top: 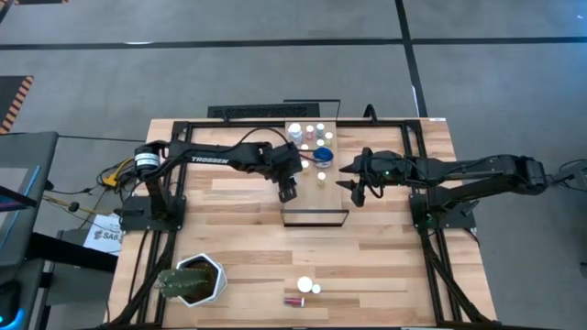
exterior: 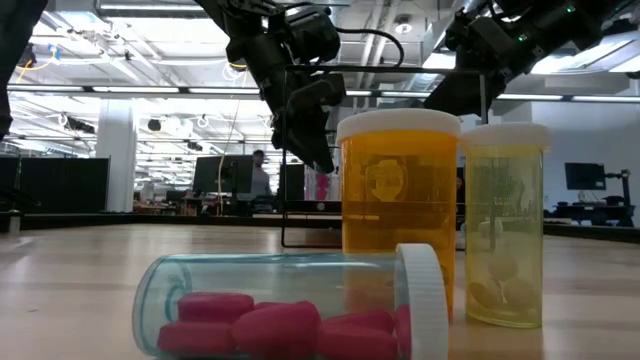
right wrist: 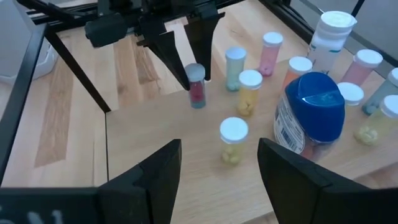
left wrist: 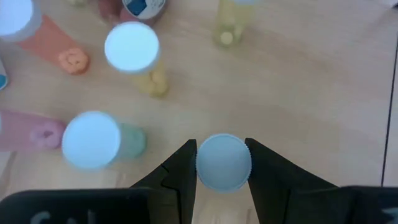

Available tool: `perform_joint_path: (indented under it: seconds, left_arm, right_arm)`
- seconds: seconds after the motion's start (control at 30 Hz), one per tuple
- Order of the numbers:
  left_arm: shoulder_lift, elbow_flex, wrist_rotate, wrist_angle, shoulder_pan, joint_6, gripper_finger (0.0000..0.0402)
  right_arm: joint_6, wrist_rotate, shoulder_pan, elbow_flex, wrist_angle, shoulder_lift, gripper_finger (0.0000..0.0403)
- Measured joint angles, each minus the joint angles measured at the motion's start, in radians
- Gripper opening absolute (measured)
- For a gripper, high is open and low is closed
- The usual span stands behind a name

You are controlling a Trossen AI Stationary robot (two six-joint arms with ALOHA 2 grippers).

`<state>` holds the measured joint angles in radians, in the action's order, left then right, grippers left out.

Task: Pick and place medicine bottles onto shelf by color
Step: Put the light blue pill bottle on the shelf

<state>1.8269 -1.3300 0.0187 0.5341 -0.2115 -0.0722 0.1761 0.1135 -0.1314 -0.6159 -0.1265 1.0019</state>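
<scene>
The shelf (top: 316, 200) is a long light-wood board at the table's middle, with a thin dark frame at its near end. Several small bottles (top: 309, 136) stand on its far half, among them a wide blue one (right wrist: 311, 115). My left gripper (top: 287, 192) is over the shelf's left side, shut on a small clear bottle with red contents (right wrist: 196, 88). My right gripper (right wrist: 219, 158) is open and empty, just right of the shelf (top: 356, 188). Three more bottles (top: 305, 288) are near the table's near edge: two upright, one lying on its side (exterior: 290, 315). My left gripper pinches the bottle's white cap (left wrist: 224, 163) between its two fingers, one on each side of the cap. The fingers (right wrist: 186, 50) come from above, pointing down. The bottle hangs upright below them; whether its base touches the shelf, I cannot tell.
A white hexagonal plant pot (top: 197, 280) stands at the table's near left. The arms' dark base frames (top: 431, 215) run along both table sides. A yellow-filled bottle (right wrist: 233, 140) stands on the shelf close in front of my right gripper. Bare slatted tabletop lies between shelf and near edge.
</scene>
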Motion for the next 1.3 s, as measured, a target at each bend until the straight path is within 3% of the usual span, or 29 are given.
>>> perform_joint_path:
  seconds: [0.37, 0.87, 1.0, 1.2, 1.3]
  left_arm:
    - [0.005, 0.001, 0.001, -0.028, -0.004, 0.004, 0.0106]
    - [0.007, 0.0, -0.004, -0.015, -0.018, 0.015, 0.0178]
    - [0.006, -0.048, -0.005, 0.025, -0.021, 0.024, 0.0178]
    - [0.003, -0.125, 0.002, 0.088, -0.018, 0.055, 0.0178]
    - [0.003, -0.146, 0.004, 0.127, -0.016, 0.07, 0.0178]
  right_arm:
    - [0.003, -0.003, 0.0, 0.0, -0.001, 0.0, 0.0233]
    - [-0.004, -0.006, 0.0, -0.002, -0.008, 0.0, 0.0233]
    - [0.021, -0.006, -0.006, -0.056, -0.137, 0.0, 0.0233]
    - [0.197, 0.001, -0.023, -0.157, -0.339, 0.0, 0.0233]
    - [0.305, 0.078, -0.023, -0.161, -0.419, 0.0, 0.0233]
